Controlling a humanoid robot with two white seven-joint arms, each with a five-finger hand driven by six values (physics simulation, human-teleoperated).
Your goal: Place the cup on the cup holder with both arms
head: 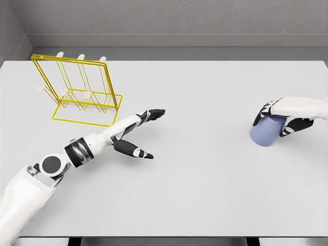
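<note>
A pale blue cup (pixel 267 131) lies tilted at the right side of the white table, and my right hand (pixel 281 119) is shut on it from above, fingers wrapped around its body. The yellow wire cup holder (pixel 82 92) with white-tipped pegs stands at the back left. My left hand (pixel 142 132) reaches out over the table's middle left, just right of the holder, fingers stretched and thumb spread, holding nothing.
The white table (pixel 205 189) stretches across the whole view, its front edge at the bottom. A grey wall runs behind its far edge.
</note>
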